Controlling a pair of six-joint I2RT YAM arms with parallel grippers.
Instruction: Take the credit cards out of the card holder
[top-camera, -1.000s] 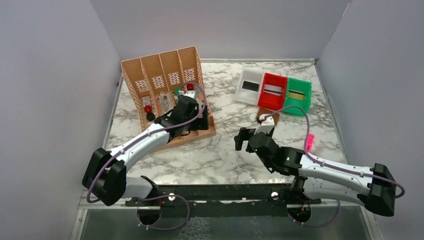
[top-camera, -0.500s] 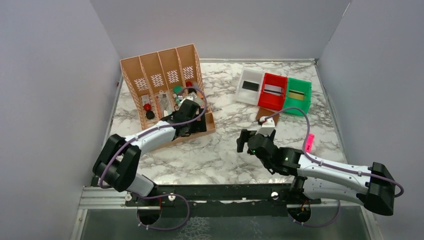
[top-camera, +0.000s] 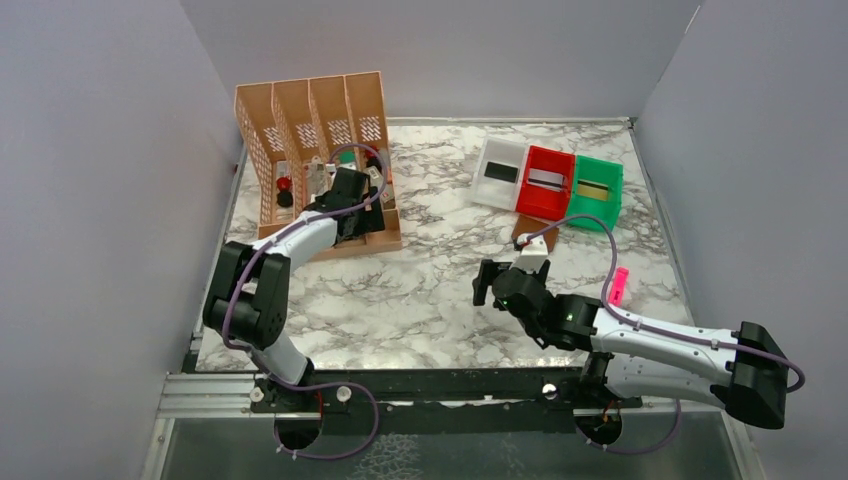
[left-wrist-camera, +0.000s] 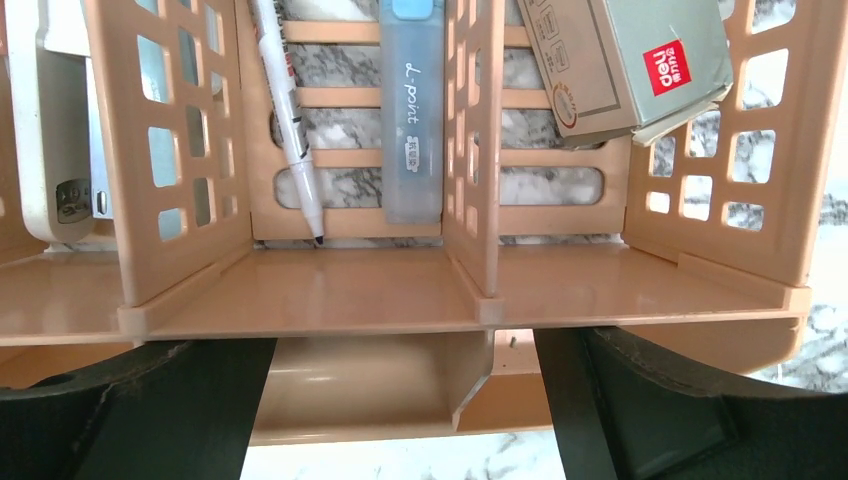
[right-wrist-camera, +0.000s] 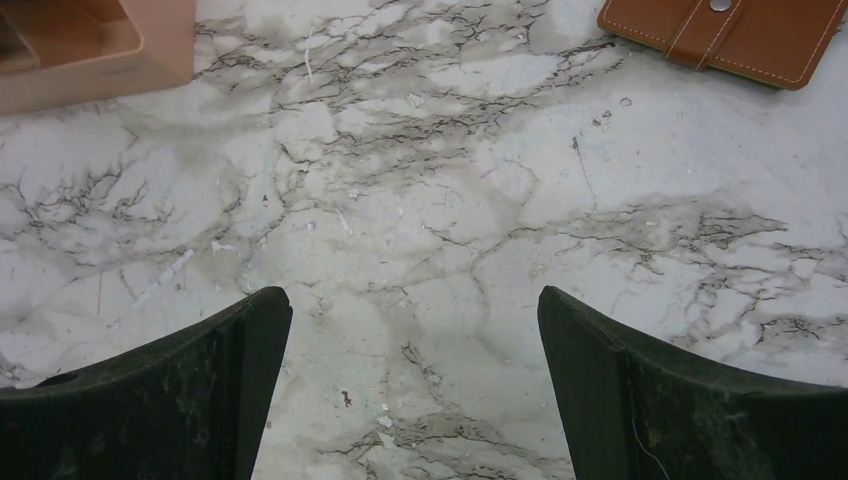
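Observation:
The brown card holder (top-camera: 524, 236) lies flat on the marble, half hidden behind my right wrist. In the right wrist view the card holder (right-wrist-camera: 735, 30) sits at the top right corner, folded, its strap snapped down. The credit cards are hidden. My right gripper (top-camera: 487, 281) hovers over bare marble to the left of and nearer than the holder, and the right gripper (right-wrist-camera: 410, 305) is open with nothing between its fingers. My left gripper (top-camera: 348, 200) is at the tan desk organizer (top-camera: 315, 125). This left gripper (left-wrist-camera: 405, 350) is open, its fingers straddling the organizer's front lip (left-wrist-camera: 330, 300).
White bin (top-camera: 501, 147), red bin (top-camera: 546, 157) and green bin (top-camera: 598, 165) stand in a row at the back right, each with a flat rectangle inside. A pink object (top-camera: 620, 285) lies at the right. The organizer holds a pen (left-wrist-camera: 290, 120), a blue case (left-wrist-camera: 412, 110) and a grey box (left-wrist-camera: 625, 60).
The left gripper and the organizer have moved left and toward the back, the organizer turning more square to the wall. The right arm has barely shifted.

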